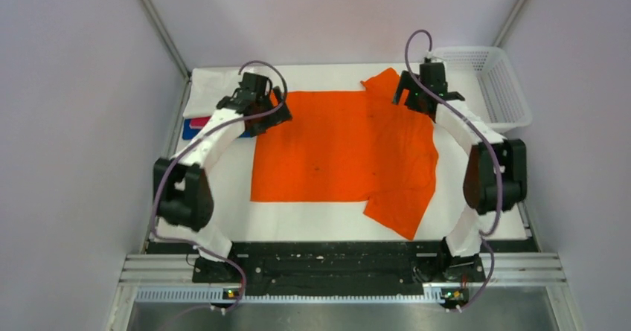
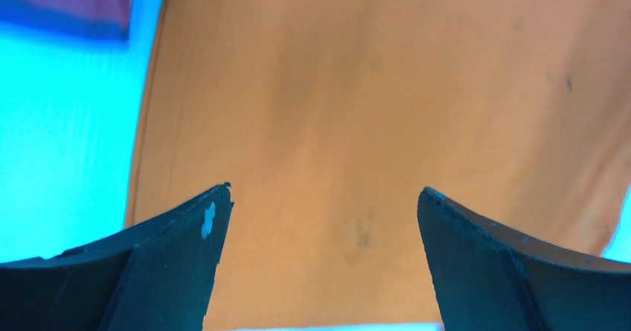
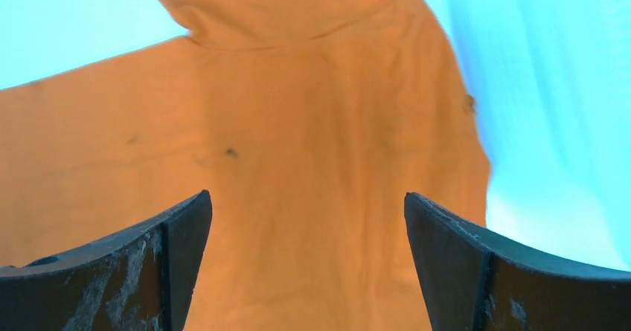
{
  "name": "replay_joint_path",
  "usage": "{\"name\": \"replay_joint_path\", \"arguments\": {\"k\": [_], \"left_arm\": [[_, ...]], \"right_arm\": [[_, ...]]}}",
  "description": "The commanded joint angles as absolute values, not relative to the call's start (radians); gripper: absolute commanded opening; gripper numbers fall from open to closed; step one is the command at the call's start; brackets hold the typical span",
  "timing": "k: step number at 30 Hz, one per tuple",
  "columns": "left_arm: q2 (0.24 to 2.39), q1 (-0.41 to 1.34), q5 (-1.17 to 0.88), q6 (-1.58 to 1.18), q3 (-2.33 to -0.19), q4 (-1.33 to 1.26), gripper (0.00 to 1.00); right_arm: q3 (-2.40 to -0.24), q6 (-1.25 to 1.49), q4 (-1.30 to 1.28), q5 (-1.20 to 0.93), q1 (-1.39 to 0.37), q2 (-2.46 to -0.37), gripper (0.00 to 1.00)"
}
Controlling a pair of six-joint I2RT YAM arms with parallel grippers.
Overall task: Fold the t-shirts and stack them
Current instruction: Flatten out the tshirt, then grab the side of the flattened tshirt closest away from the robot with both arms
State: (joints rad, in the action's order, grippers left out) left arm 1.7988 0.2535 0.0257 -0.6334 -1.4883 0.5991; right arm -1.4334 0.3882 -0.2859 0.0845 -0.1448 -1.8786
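Orange tee (image 1: 335,149) lies flat beneath both tools, long axis running from left gripper (image 2: 324,197) to right gripper (image 3: 307,197), each over its far edge, jaws spread, holding nothing; right nearer the rumpled end.

Setting: a robotics test cell in a laboratory, not a household room. Enclosure: plain pale panels (image 1: 74,123) on three sides, with bare metal frame posts (image 1: 156,22) running up the back corners. Bench: a white surface (image 1: 327,230), closed along its near edge by a black mounting plate (image 1: 327,260) and a ribbed aluminium rail (image 1: 327,294). Fixed equipment: left arm (image 1: 216,134) and right arm (image 1: 460,123), white and black, bolted side by side at that edge, each trailing an exposed purple cable (image 1: 413,45); small indicator lights (image 1: 232,294) glow at the bases. Loose stock: one orange t-shirt (image 1: 335,145) spread flat as the work sample, a stack of folded cloths at the far left corner, and one white plastic mesh basket (image 1: 513,97) at the far right corner.
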Motion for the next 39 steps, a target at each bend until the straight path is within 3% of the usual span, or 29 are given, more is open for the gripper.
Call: {"name": "replay_joint_path", "arguments": {"k": [1, 4, 11, 16, 24, 34, 36, 39], "left_arm": [[1.469, 0.271, 0.102, -0.709, -1.194, 0.657, 0.99], [1.319, 0.275, 0.178, -0.779, -1.026, 0.752, 0.99], [1.112, 0.275, 0.251, -0.941, -0.762, 0.827, 0.83], [1.13, 0.273, 0.282, -1.05, -0.682, 0.801, 0.75], [1.316, 0.27, 0.225, -1.098, -0.721, 0.694, 0.49], [1.387, 0.27, 0.245, -1.119, -0.674, 0.652, 0.42], [1.402, 0.27, 0.243, -1.112, -0.682, 0.636, 0.37], [1.436, 0.27, 0.248, -1.099, -0.709, 0.628, 0.21]], "right_arm": [[-1.226, 0.375, -0.251, 0.184, -0.195, -1.512, 0.99], [-0.976, 0.457, -0.132, 0.17, -0.187, -1.304, 0.99], [-0.528, 0.681, 0.107, 0.15, -0.15, -0.917, 0.99], [-0.575, 0.66, -0.075, 0.121, -0.15, -0.893, 0.99], [-0.58, 0.666, -0.222, 0.165, -0.202, -0.92, 0.99], [-0.587, 0.668, -0.467, 0.308, -0.351, -0.924, 0.99], [-0.595, 0.674, -0.517, 0.32, -0.386, -0.923, 0.99], [-0.608, 0.7, -0.589, 0.326, -0.448, -0.925, 0.97]]}}
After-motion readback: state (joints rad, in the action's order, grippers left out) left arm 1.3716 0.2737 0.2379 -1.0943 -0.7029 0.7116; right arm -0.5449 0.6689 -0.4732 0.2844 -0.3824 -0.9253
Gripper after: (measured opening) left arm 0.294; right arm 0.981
